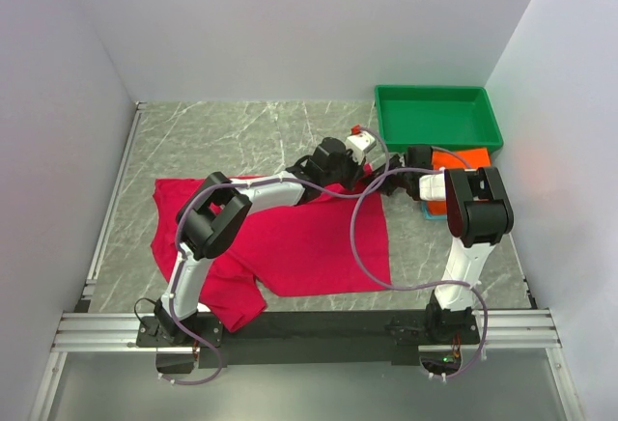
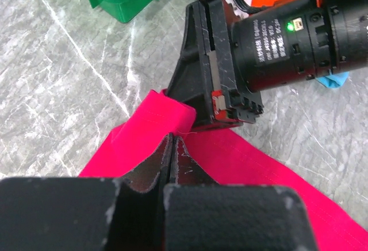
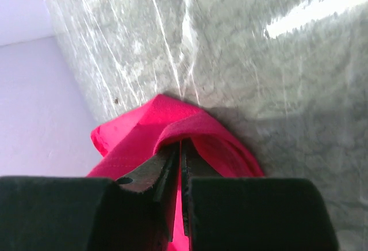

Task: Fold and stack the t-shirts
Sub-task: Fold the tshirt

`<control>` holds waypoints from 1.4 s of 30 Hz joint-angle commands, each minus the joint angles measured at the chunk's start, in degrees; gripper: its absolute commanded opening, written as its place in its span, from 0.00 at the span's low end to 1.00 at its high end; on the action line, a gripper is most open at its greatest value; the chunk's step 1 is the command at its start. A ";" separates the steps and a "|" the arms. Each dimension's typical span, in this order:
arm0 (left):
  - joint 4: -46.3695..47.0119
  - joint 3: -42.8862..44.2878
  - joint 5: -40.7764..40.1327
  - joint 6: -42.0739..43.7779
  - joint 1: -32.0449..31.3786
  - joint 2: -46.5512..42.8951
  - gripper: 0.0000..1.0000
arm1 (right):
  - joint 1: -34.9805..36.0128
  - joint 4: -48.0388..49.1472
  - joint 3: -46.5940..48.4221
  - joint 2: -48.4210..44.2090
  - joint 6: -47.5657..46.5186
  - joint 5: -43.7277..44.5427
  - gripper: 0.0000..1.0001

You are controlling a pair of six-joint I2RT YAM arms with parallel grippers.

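Left hand and right hand are, as I see it, each pinched tight on the far edge of the crimson-pink t-shirt spread across the desk.

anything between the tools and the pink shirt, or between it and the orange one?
Nothing between tools and cloth: the left tool and right tool are both shut on the pink shirt at its far edge. Toward the orange shirt, only the right arm itself crosses the gap; no loose object shows there.
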 commanded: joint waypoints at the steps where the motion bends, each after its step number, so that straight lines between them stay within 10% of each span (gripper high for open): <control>1: 1.41 0.15 2.09 -1.24 -0.02 -2.60 0.01 | -0.98 3.69 1.93 1.36 1.11 0.68 0.11; 14: 0.00 1.03 4.02 -1.42 -0.28 -0.93 0.01 | -2.83 3.34 2.90 1.19 -0.29 2.53 0.14; 22: -0.26 2.17 4.99 -1.86 -0.54 1.00 0.01 | -3.09 -3.78 4.57 -3.02 -7.41 8.50 0.44; 42: -0.52 6.92 6.92 -3.79 -1.77 6.63 0.01 | -3.09 -17.23 7.03 -8.39 -15.50 19.40 0.39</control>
